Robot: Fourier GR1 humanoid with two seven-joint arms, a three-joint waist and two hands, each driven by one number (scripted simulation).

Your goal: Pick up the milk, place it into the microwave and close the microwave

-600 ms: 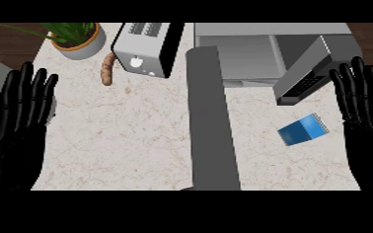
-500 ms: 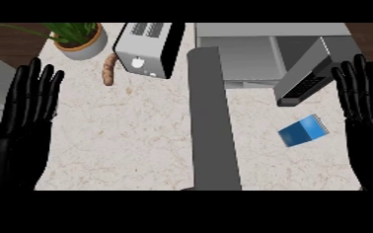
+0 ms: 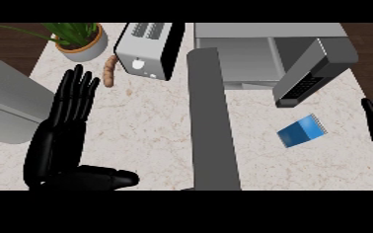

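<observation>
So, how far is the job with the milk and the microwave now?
Nothing looks done yet. The milk lies on the counter, untouched, outside the microwave, whose door stands open. Nothing is in hand: the left robot hand is open, and only an edge of the right robot hand shows. Picking up, placing and closing all remain.

Toaster (image 3: 149, 49), potted plant (image 3: 79, 40), sausage (image 3: 110, 71)

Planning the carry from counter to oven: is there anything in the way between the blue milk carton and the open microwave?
Nothing visible blocks it. The milk carton lies on the counter just in front of the microwave, right of its swung-out door. A dark grey panel angles over the opening's right side; steer left of it.
</observation>
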